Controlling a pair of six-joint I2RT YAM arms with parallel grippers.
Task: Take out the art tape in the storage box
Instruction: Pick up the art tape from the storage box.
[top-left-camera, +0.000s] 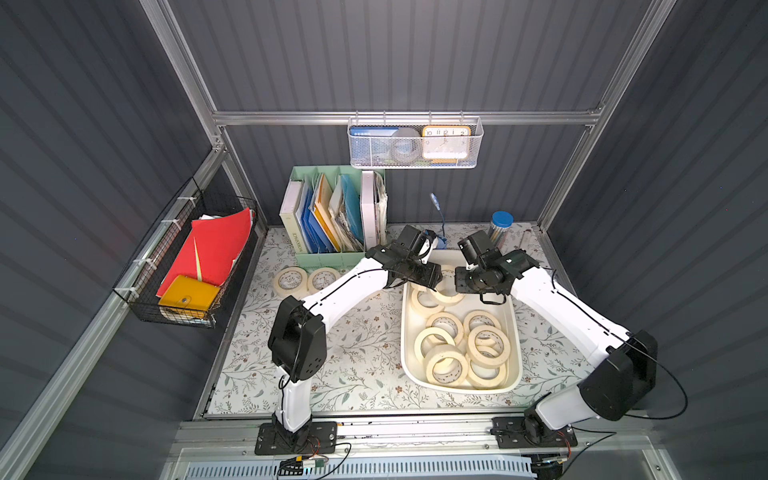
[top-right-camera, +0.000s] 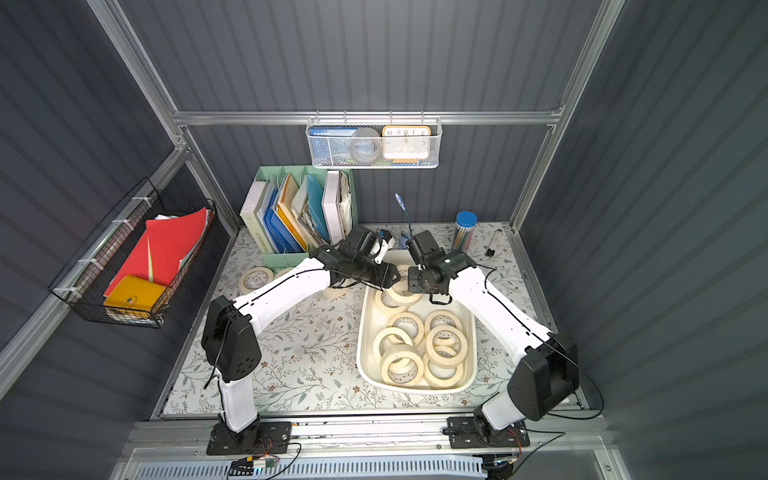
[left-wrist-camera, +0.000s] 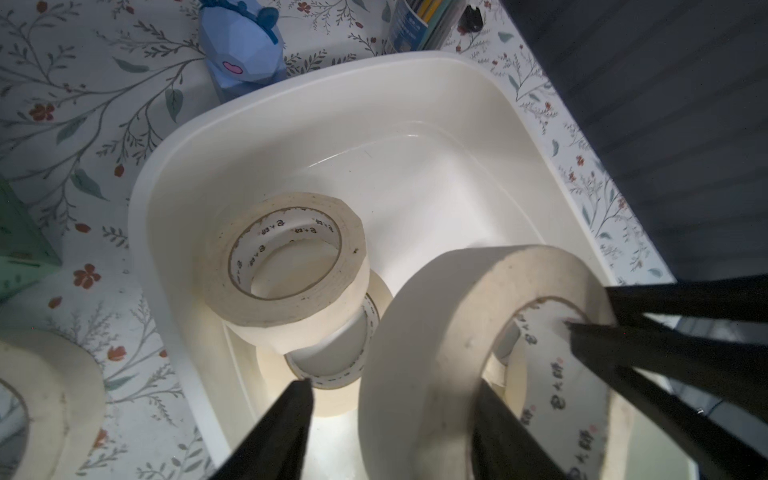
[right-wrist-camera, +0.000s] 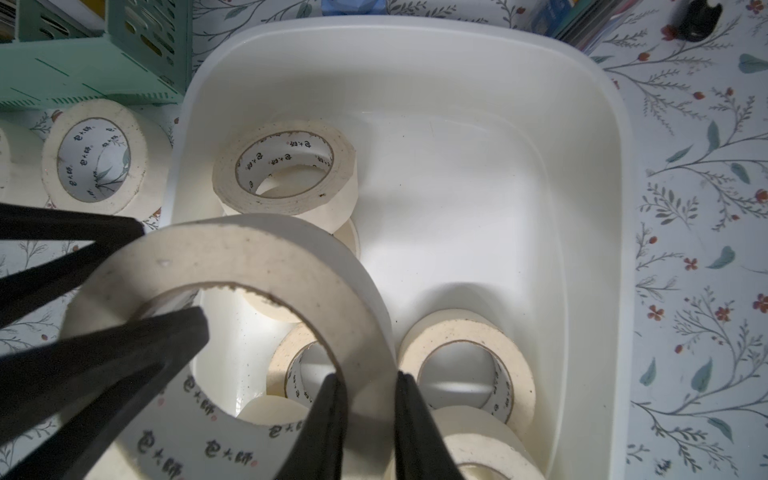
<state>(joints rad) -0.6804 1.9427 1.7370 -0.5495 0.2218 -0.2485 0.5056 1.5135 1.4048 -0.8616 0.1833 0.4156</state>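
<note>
Ops: Tape (top-left-camera: 465, 353) status?

Rig: Most of it is in the box (right-wrist-camera: 415, 37), with rolls lying flat and overlapping at the near end. A stack (left-wrist-camera: 282, 257) of two sits at the far end.

Ops: Any out?

Rig: Three loose rolls (top-left-camera: 291, 280) are on the table (top-left-camera: 353, 353), side by side. They're just in front of the organizer (top-left-camera: 328, 259), well apart from both grippers.

Ops: Grippers?

Rig: Both are at one roll (left-wrist-camera: 449, 299). It's tilted, raised above the rolls under it, over the box's far end, between the two grippers.

Ops: Grip?

Rig: Right gripper (right-wrist-camera: 368, 376) is clamped on the roll's wall, one finger inside the hole and one on the outer face. Left gripper (left-wrist-camera: 395, 384) straddles the wall on the opposite side the same way. It isn't clamped: the left wrist view shows a gap between its outer finger and the roll.

Ops: Left inner finger touching?

Rig: Can't tell. It overlaps the core from that angle.

Ops: Box itself?

Rig: Flat on the table, right of centre, long side running away from the bases. The far half is mostly bare floor apart from the stack.
</note>
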